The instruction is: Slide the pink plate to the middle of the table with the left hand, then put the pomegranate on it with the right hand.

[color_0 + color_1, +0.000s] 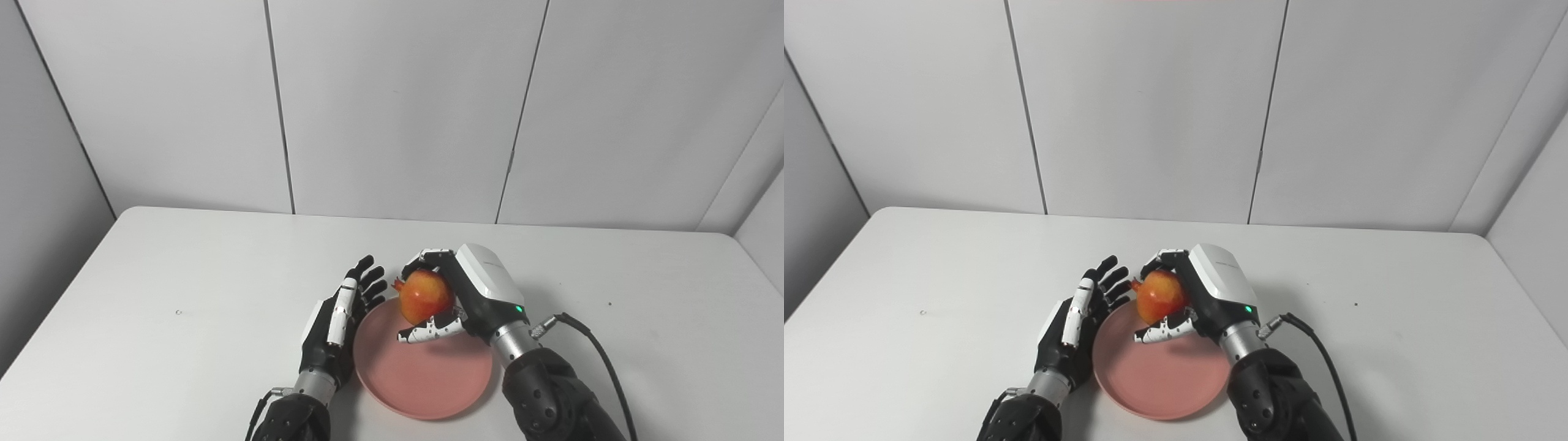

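Both hands are low in the center of the frame. My right hand (471, 300) has its fingers wrapped around the pomegranate (425, 296), holding it just over the far edge of the pink plate (422, 373). My left hand (335, 324) sits flat-fingered and empty against the plate's left rim, on the white table (184, 294).

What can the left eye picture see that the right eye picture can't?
The left eye view shows a slightly wider strip of grey wall down its left side. Only the right eye view shows more wall at the far right and a thin pink streak along its top edge. Both show the right hand holding the pomegranate over the pink plate, with the left hand open beside the plate.
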Motion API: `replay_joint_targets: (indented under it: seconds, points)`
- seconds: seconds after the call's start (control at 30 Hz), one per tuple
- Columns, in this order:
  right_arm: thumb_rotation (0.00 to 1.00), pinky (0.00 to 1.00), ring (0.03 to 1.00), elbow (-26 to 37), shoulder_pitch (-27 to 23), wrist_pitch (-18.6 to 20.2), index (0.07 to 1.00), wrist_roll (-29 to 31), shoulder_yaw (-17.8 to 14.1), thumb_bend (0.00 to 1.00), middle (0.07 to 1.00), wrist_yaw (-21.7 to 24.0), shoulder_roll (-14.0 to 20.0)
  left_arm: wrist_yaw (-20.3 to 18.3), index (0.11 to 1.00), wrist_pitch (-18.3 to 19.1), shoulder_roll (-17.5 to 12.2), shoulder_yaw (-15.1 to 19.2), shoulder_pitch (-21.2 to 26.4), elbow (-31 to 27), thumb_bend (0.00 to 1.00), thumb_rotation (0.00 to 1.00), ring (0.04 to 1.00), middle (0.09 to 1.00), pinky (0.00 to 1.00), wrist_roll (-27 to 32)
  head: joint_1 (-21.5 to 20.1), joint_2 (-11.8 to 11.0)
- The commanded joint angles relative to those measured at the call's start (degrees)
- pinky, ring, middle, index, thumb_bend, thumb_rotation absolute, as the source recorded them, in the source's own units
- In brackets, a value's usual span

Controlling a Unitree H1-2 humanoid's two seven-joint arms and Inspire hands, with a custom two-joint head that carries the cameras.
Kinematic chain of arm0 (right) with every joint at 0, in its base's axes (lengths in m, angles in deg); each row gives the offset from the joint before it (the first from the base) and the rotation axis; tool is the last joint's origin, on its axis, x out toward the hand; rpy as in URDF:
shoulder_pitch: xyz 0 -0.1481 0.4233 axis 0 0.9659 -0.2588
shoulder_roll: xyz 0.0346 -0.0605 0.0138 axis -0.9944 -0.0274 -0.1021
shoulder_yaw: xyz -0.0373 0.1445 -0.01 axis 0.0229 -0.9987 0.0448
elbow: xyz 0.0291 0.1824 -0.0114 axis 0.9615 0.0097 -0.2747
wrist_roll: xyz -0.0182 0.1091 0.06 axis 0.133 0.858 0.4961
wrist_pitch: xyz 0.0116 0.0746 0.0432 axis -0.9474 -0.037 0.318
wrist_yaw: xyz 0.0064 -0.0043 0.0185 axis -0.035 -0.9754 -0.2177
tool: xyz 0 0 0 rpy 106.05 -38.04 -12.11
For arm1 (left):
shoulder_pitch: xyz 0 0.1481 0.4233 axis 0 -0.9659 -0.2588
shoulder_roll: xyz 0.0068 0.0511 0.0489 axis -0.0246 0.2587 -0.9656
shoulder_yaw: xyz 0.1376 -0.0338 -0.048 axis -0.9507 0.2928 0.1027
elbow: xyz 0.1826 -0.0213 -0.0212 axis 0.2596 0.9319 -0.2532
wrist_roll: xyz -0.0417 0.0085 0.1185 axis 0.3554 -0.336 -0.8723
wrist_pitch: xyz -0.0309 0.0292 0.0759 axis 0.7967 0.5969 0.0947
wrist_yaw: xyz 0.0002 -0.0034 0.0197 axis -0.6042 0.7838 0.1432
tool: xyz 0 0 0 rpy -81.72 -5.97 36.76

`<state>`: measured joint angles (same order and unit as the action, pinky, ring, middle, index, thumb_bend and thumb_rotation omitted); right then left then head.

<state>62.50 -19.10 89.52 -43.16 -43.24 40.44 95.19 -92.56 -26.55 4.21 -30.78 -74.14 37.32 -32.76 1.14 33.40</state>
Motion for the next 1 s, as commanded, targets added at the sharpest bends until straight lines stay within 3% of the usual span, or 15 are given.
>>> replay_joint_targets:
  seconds: [0.0, 0.37, 0.97]
  points:
    - [0.13, 0.25, 0.34, 0.01, -0.97, -4.01, 0.49, 0.08, 0.1, 0.51, 0.451, -1.12, -0.34, 1.03, 0.895, 0.6, 0.67, 0.06, 0.21, 0.79, 0.41, 1.0, 0.904, 0.909, 0.91, -0.85, 0.01, 0.0]
    - [0.12, 0.24, 0.334, -2.9, 1.34, -6.48, 0.491, -1.28, 1.26, 0.51, 0.444, -1.89, -0.07, 1.41, 0.898, 0.78, 0.79, 0.01, 0.25, 0.36, 0.42, 1.0, 0.92, 0.919, 0.92, -1.84, 0.06, 0.92]
    - [0.14, 0.23, 0.338, -4.06, 4.04, -6.79, 0.493, -5.29, 2.37, 0.52, 0.465, -3.1, 0.46, 0.91, 0.9, 1.46, 0.27, -0.06, 0.05, -0.38, 0.41, 1.0, 0.908, 0.915, 0.91, -1.32, -0.93, 1.64]
